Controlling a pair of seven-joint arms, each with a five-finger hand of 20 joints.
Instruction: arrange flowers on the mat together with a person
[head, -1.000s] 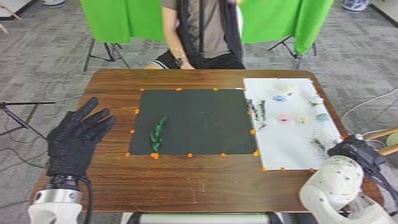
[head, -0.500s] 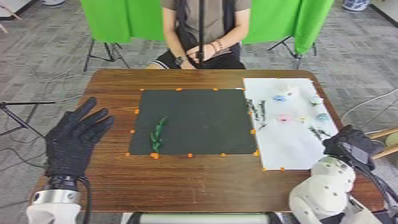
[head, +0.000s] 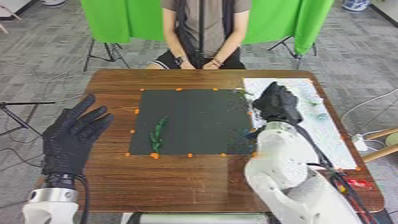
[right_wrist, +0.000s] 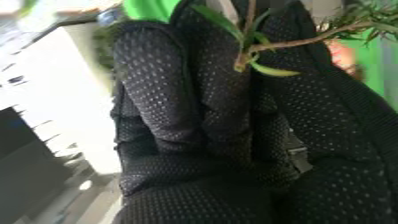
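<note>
My right hand is over the left part of the white sheet, covering some flowers and stems. A green sprig pokes out beside its fingertips, near the dark mat's upper right corner. In the right wrist view, the right hand is pinching the leafy sprig between thumb and fingers. On the left part of the dark mat lies a long green leafy stem. My left hand is left of the mat with its fingers straight. A pale blue flower lies right of the right hand.
Orange markers edge the mat on the brown wooden table. My right forearm crosses the sheet's left edge and the mat's lower right side. A white flower rests near the sheet's right edge.
The right hand has moved from the sheet's lower right edge forward and left over the sheet; a green sprig now shows beside its fingertips. The left hand has barely shifted.
</note>
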